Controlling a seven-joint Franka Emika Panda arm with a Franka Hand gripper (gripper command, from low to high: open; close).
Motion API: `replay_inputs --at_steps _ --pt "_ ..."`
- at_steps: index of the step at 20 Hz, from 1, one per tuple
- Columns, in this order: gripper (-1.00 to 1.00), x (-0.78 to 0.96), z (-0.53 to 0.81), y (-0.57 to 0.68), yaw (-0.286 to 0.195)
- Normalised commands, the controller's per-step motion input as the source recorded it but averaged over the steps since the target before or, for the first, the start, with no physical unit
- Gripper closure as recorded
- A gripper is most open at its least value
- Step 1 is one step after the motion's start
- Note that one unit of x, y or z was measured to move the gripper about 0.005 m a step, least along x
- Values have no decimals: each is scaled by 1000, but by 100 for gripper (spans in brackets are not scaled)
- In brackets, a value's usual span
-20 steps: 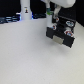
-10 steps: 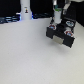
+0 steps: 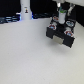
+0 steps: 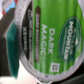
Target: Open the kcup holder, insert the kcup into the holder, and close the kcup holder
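Robot arm lowering a kcup (image 3: 62, 11) toward the holder (image 3: 61, 33), upper right of frame.

Gripper (image 3: 62, 8) appears closed on the kcup — green lid (image 4: 50, 37) fills the wrist view — poised above the holder, likely for insertion.

Exterior view: elevated, set back, looking down across the pale tabletop (image 3: 30, 55) toward the kcup holder (image 3: 62, 32) at the far side. Wrist view: extremely close — the kcup (image 4: 52, 37) lid fills it. Shared region — the holder area.
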Motion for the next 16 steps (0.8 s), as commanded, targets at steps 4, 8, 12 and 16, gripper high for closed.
replay_inputs --at_steps 4,8,12,16 --pt "100 -13 -87 398 89" --pt "100 -10 -170 131 52" --pt "100 -40 -211 37 36" --pt "100 -18 -214 18 28"
